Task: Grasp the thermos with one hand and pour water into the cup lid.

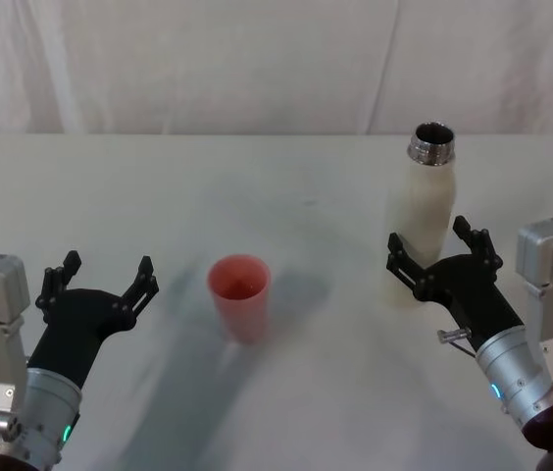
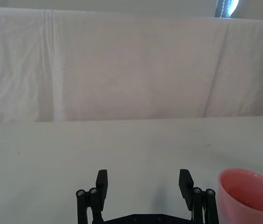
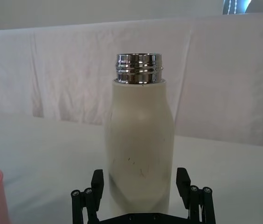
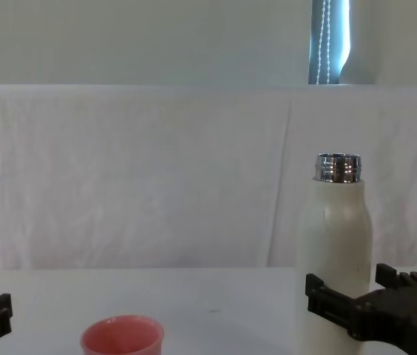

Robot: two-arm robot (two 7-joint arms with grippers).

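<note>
The thermos (image 1: 426, 211) stands upright on the white worktop (image 1: 286, 392), to the robot's right of centre, its chrome neck open at the top. The right gripper (image 1: 440, 254) sits at the bottle's lower body with its jaws spread wide, one finger on each side of the cream wall; in the right wrist view the fingers (image 3: 97, 183) flank the base of the thermos (image 3: 139, 144) with a sliver of space on both sides, so no clamping shows.

The cup lid (image 1: 239, 294) stands upright near the middle of the worktop, mouth up, well apart from the thermos, with bare surface between them. From the chest view the cup lid (image 4: 122, 337) reaches only a small part of the bottle's height (image 4: 336, 251).

The left gripper (image 1: 100, 283) hovers low at the robot's left, jaws apart and holding nothing, near the cup lid but not touching it; the pink rim (image 2: 248, 195) sits just beside one finger in the left wrist view.

A white cloth backdrop (image 1: 208, 59) closes the far edge of the worktop, and open surface lies behind both items up to that edge.
</note>
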